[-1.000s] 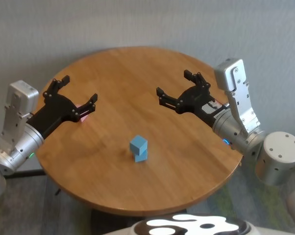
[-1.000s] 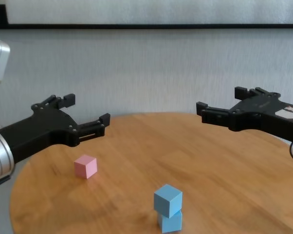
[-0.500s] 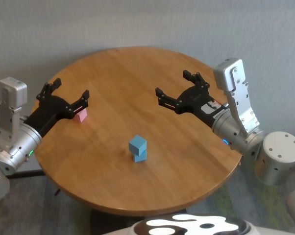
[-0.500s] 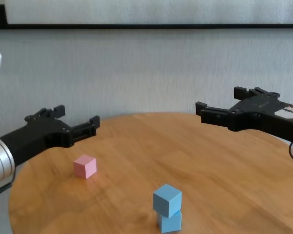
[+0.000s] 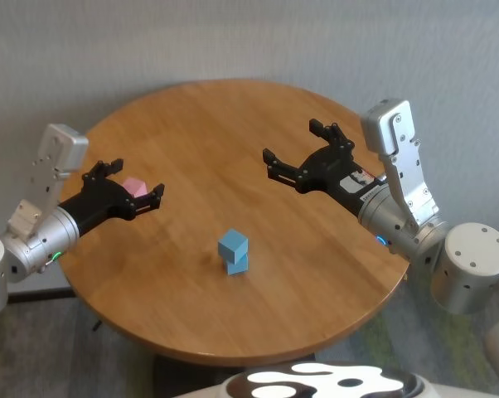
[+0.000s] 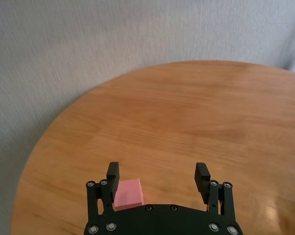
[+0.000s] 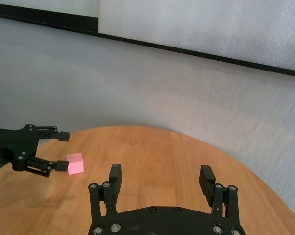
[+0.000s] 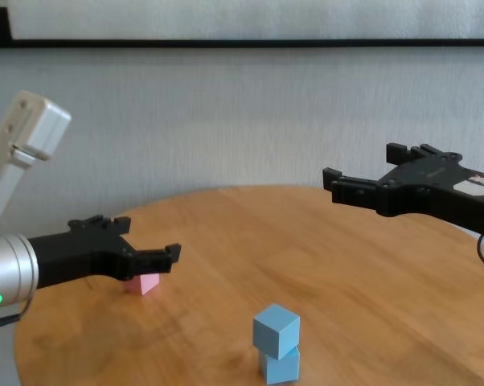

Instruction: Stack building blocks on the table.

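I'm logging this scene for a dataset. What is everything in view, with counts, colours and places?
Light blue blocks: two, light blue, stacked one on the other near the table's middle, toward the near edge; the upper one sits twisted on the lower.
Pink block: one, pink, on the table's left part, below the open fingers of the left end effector, close to one finger; contact cannot be told.
Table: one, round, honey-brown wood grain.
Wall: grey, behind the table, with a dark strip high up.
Left end effector: black, open, lowering, still above the pink block.
Right end effector: black, open, raised over the table's right part, holding nothing.
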